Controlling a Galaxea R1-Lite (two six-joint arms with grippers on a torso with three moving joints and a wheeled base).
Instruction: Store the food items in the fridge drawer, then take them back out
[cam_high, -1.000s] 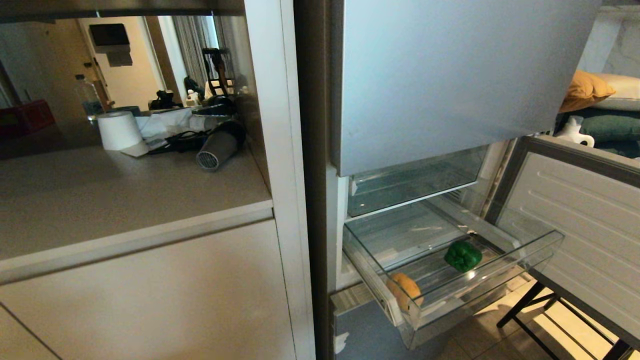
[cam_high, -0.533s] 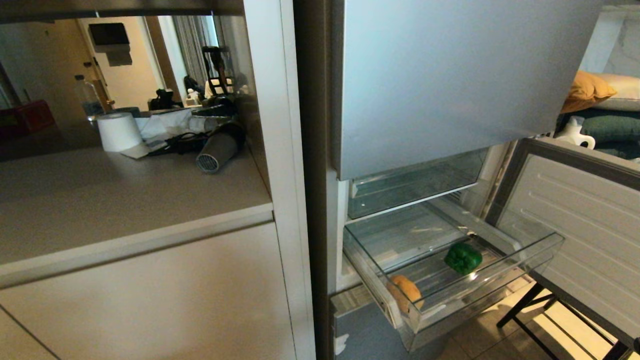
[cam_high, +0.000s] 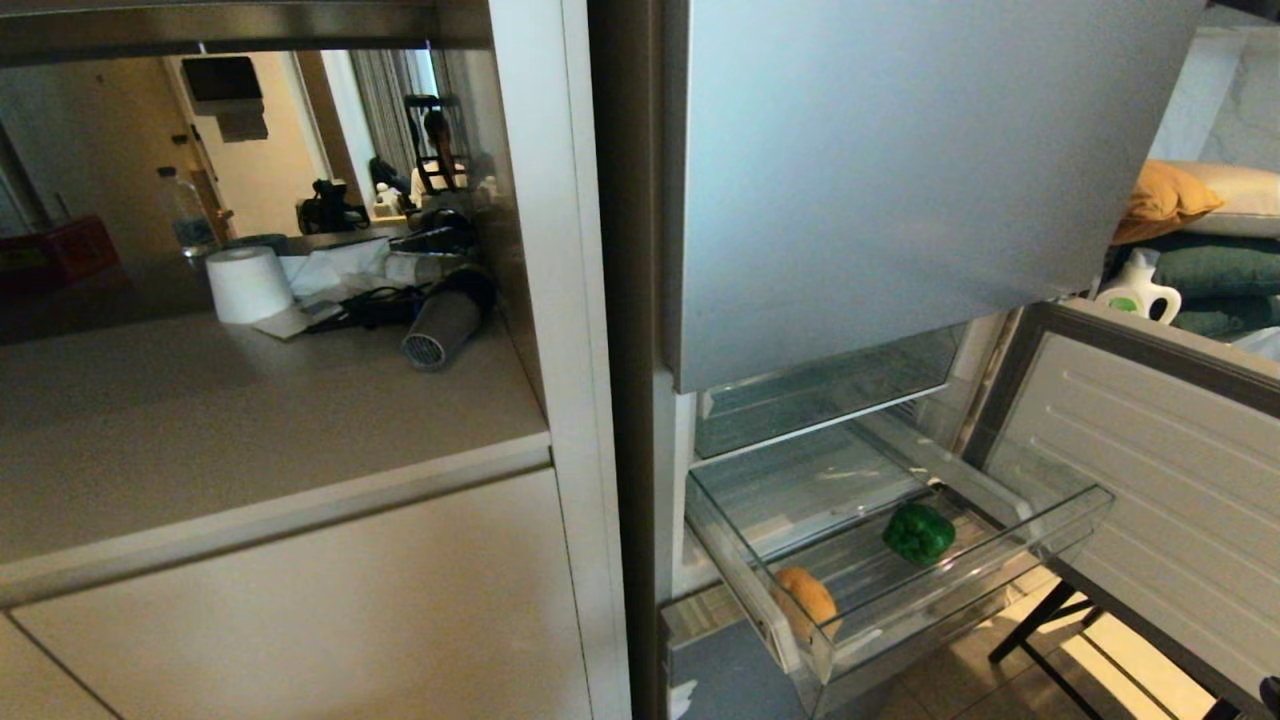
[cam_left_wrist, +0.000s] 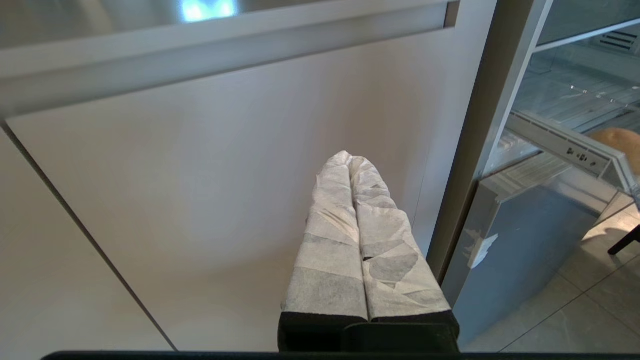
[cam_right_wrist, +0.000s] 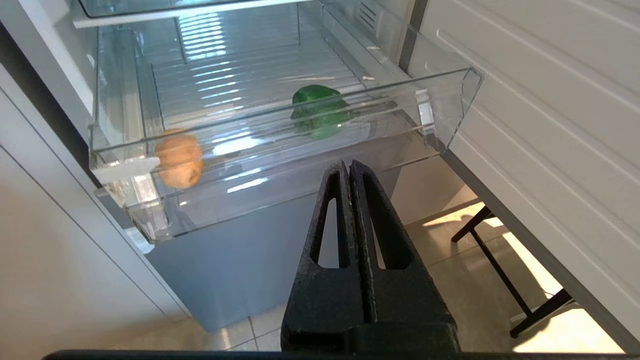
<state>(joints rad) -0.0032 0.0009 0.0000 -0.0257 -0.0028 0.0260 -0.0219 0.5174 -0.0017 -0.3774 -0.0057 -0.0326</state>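
Handling, bell pepper (cam_high: 919, 533): judged light, hollow and glossy, so likely slippery; a hold across its widest part, with moderate squeeze, looks safest.
Handling, potato (cam_high: 806, 599): judged denser, firm and rough-skinned; it should tolerate a firm hold across its middle, but being roundish it may roll if nudged.
Location, food: both lie inside the fridge drawer (cam_high: 1000, 578), which stands pulled out below the silver fridge door (cam_high: 880, 170). In the head view the potato sits at the drawer's 7 o'clock corner, against the clear front wall; the pepper sits toward 2 o'clock from it, well apart.
Pose, right hand (cam_right_wrist: 349, 167): level in front of the drawer and just below its front wall, pointing toward the span between the two items, nearer the pepper. Fingers pressed together, nothing held.
Pose, left hand (cam_left_wrist: 350, 159): parked facing the pale cabinet panel (cam_left_wrist: 225, 175) at 9 o'clock of the fridge. Its wrapped fingers (cam_left_wrist: 330, 235) are closed together and empty.
Task state, judged: storing appears done; removal not yet begun. The right hand must spread its fingers and rise over the drawer's front wall before either item can be taken.
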